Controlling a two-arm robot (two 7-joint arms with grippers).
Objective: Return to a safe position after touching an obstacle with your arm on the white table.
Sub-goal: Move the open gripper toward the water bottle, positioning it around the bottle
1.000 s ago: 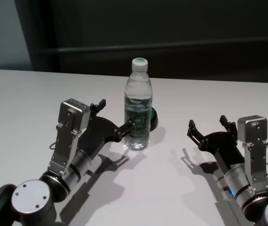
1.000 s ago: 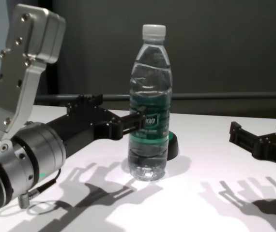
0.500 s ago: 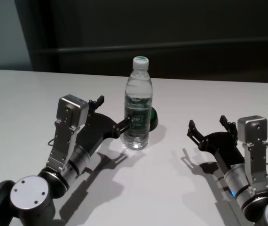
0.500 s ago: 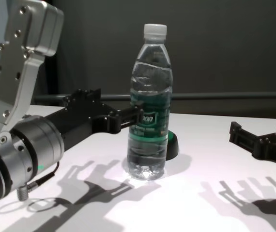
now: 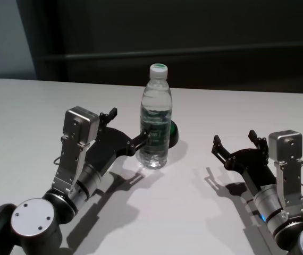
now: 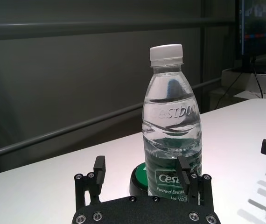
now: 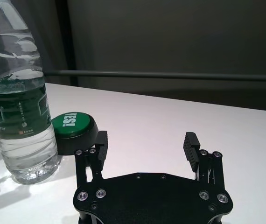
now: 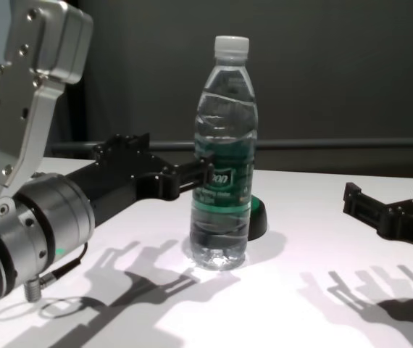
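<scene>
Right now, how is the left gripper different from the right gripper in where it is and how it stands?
The left gripper is right beside the water bottle, one finger at its green label; the right gripper sits far to the side, near nothing. The left points at the bottle, the right toward bare white table. Both are open and empty.

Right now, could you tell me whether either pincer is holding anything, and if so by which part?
Nothing is held. The left pincer is open with one finger against the water bottle at its label; the right pincer is open and apart.
</scene>
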